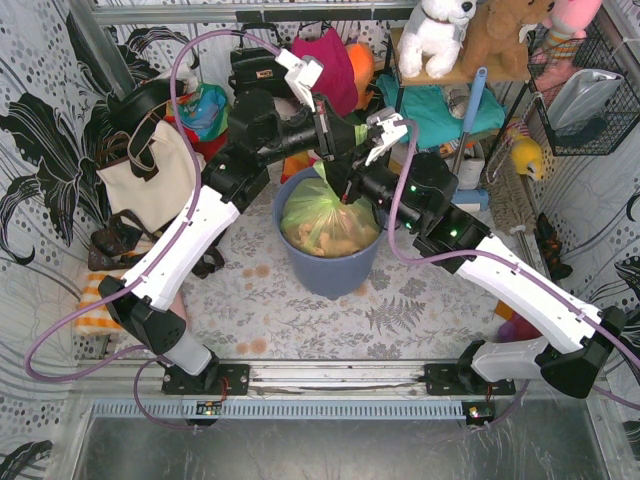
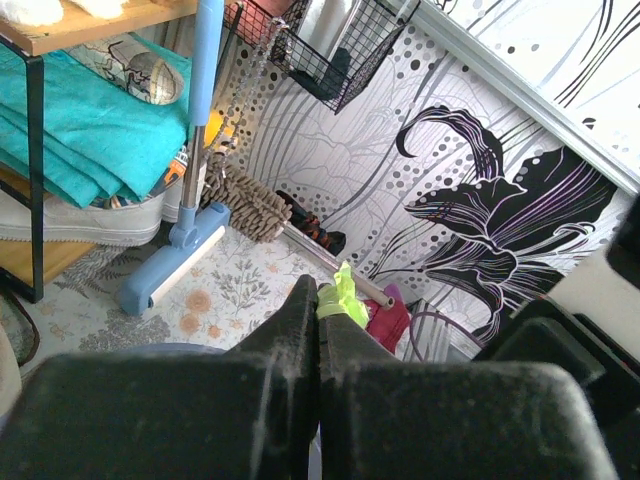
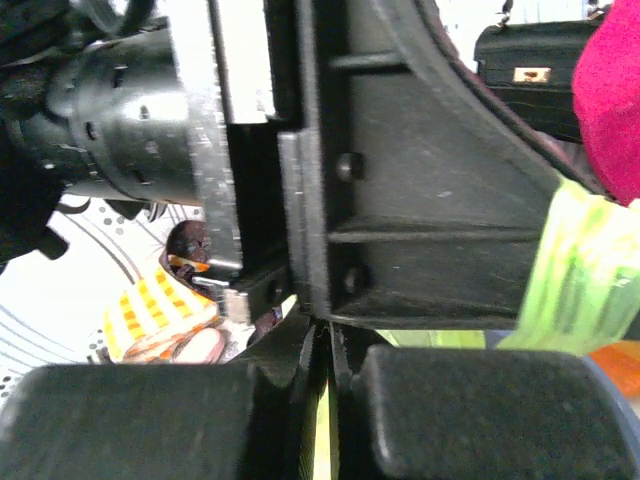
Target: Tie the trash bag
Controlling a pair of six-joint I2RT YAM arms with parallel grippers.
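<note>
The trash bag (image 1: 325,222), thin light-green plastic with brown paper showing through, sits in the round blue-grey bin (image 1: 330,268) at the table's middle. Both arms meet just above the bin's far rim. My left gripper (image 1: 335,150) is shut on a strip of the bag's green top edge, which pokes out between its fingertips in the left wrist view (image 2: 343,298). My right gripper (image 1: 347,178) is shut on another strip of the bag (image 3: 325,440), a thin green sliver between its pads. A stretched green band (image 3: 580,270) runs past the left gripper's body.
A cream tote bag (image 1: 150,178) with black straps stands at the left. Shelves with teal cloth (image 1: 440,105), plush toys (image 1: 440,30) and a blue mop (image 2: 190,150) stand behind. A wire basket (image 1: 585,90) hangs at the right wall.
</note>
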